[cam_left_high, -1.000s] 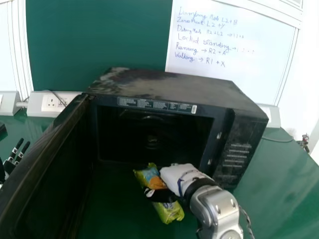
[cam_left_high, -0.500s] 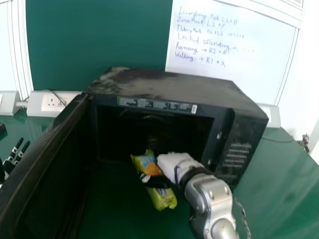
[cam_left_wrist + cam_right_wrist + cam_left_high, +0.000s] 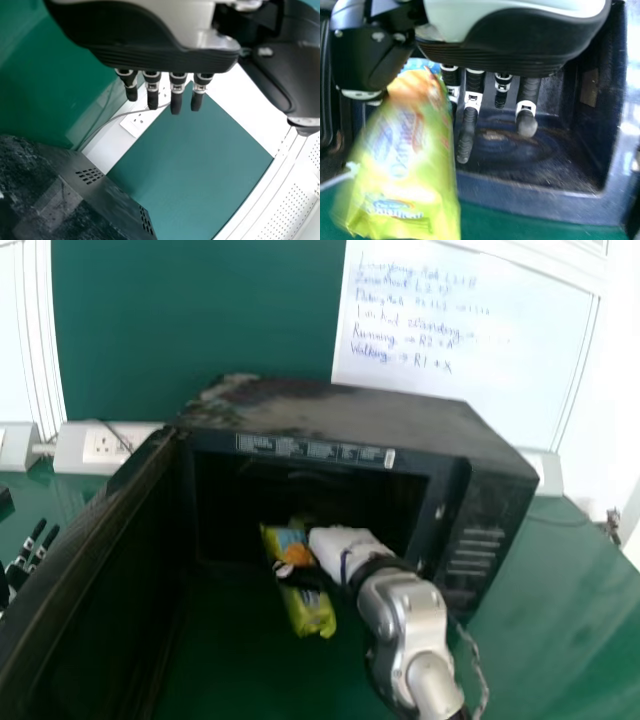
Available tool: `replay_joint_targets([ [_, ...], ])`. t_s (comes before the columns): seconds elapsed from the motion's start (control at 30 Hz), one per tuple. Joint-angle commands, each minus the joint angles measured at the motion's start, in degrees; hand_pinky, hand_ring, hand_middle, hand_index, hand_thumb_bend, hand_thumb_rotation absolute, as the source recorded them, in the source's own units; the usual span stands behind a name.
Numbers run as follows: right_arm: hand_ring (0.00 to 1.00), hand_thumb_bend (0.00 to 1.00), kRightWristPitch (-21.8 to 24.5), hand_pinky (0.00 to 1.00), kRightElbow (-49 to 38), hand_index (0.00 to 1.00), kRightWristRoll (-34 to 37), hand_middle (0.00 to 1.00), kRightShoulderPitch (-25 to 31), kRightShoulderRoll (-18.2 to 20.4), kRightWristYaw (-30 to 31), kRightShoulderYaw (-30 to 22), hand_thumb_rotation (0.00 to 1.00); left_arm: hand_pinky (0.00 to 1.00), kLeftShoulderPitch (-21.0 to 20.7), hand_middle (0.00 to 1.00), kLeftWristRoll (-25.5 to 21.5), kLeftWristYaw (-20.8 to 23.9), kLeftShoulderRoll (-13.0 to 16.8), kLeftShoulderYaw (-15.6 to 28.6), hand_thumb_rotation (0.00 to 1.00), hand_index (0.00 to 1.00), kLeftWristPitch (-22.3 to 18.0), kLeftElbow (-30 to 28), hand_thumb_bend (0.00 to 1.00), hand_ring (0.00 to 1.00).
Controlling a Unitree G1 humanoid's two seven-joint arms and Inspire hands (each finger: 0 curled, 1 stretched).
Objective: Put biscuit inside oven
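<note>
I judge this to be the carrying-in step: the right hand [image 3: 340, 545] has the green biscuit packet [image 3: 310, 610] at the mouth of the microwave oven [image 3: 350, 420], in the middle of the head view. The packet is pinched between thumb and fingers near its upper end, and its lower end hangs free, slanting down towards the bottom of the frame. That lower end is outside, over the green tabletop [image 3: 230, 670], so I don't count it as loaded.

The oven door [image 3: 90, 580] stands open across the left side of the frame, so the way in is free of it. In the right wrist view I can make out the cavity floor [image 3: 545, 165], dark, with round markings and a brownish stain; I see no other food in there. The front sill [image 3: 535, 200] runs between that floor and the green tabletop.

Next I'd want the hand forward and in, with the dangling end raised enough to clear the sill, then the packet lowered onto the cavity floor and released. My worry is the loose end snagging on the sill and twisting the soft wrapper out of the pinch.

The left hand [image 3: 177, 90] is idle with its fingers extended, at the left edge of the head view.
</note>
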Motion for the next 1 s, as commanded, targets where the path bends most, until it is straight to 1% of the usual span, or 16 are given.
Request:
replay_joint_targets([
  [0.0,0.15,0.56,0.7,0.07,2.6,0.66,1.2,0.47,-2.9,0.7,-3.1,0.3,0.0,0.86,0.1,0.93,0.2,-0.2,-0.3,-0.3,0.24,0.97,-0.5,-0.3,0.86,0.92],
  [0.13,0.14,0.56,1.4,0.07,7.1,0.69,2.9,0.47,-5.4,1.2,-6.5,1.3,0.0,0.87,0.1,0.94,-0.9,0.5,-0.7,-0.2,0.22,0.97,0.0,-0.7,0.86,0.92],
  [0.23,0.13,0.56,1.3,0.06,9.8,0.74,4.4,0.47,-6.8,1.2,-9.5,1.9,0.0,0.87,0.1,0.94,-0.9,0.6,-0.8,-0.2,0.22,0.97,-0.1,-0.8,0.86,0.92],
  [0.3,0.14,0.56,1.6,0.07,11.3,0.72,5.4,0.47,-7.7,1.3,-11.1,2.3,0.0,0.88,0.1,0.94,-0.8,0.3,-0.8,-0.2,0.22,0.98,-0.2,-0.7,0.85,0.93],
  [0.4,0.14,0.56,2.1,0.07,13.5,0.74,6.7,0.47,-9.0,1.4,-13.0,3.0,0.0,0.88,0.1,0.94,-0.7,0.4,-0.9,-0.3,0.23,0.98,-0.3,-0.7,0.85,0.92],
  [0.53,0.13,0.56,3.5,0.06,16.7,0.75,7.1,0.47,-11.5,1.5,-13.8,4.3,0.0,0.88,0.3,0.94,-0.5,0.3,-0.9,-0.3,0.22,0.98,-0.3,-1.0,0.85,0.92],
  [0.67,0.15,0.57,3.6,0.08,19.6,0.78,8.7,0.47,-13.4,1.0,-15.4,5.0,0.0,0.88,0.5,0.94,-0.6,0.4,-1.1,-0.2,0.22,0.98,-0.4,-1.2,0.86,0.92],
  [0.73,0.16,0.57,3.4,0.09,20.7,0.77,9.4,0.47,-14.4,0.6,-16.2,5.3,0.0,0.88,0.6,0.94,-0.7,0.6,-1.1,-0.2,0.22,0.98,-0.2,-1.4,0.86,0.92],
  [0.8,0.16,0.56,3.1,0.09,21.8,0.71,10.0,0.47,-15.3,0.2,-16.9,5.7,0.0,0.88,0.7,0.94,-0.8,0.7,-1.2,-0.2,0.22,0.98,-0.1,-1.5,0.86,0.92],
  [0.87,0.16,0.56,2.6,0.09,23.1,0.7,11.0,0.47,-16.1,-0.2,-18.1,5.8,0.0,0.88,0.7,0.94,-0.9,0.6,-1.1,-0.2,0.22,0.98,-0.1,-1.4,0.86,0.92],
  [0.97,0.15,0.57,2.2,0.08,25.5,0.72,11.9,0.47,-17.3,-0.7,-20.4,6.3,0.0,0.88,0.6,0.94,-0.7,0.4,-1.0,-0.2,0.22,0.98,-0.2,-1.3,0.85,0.93],
])
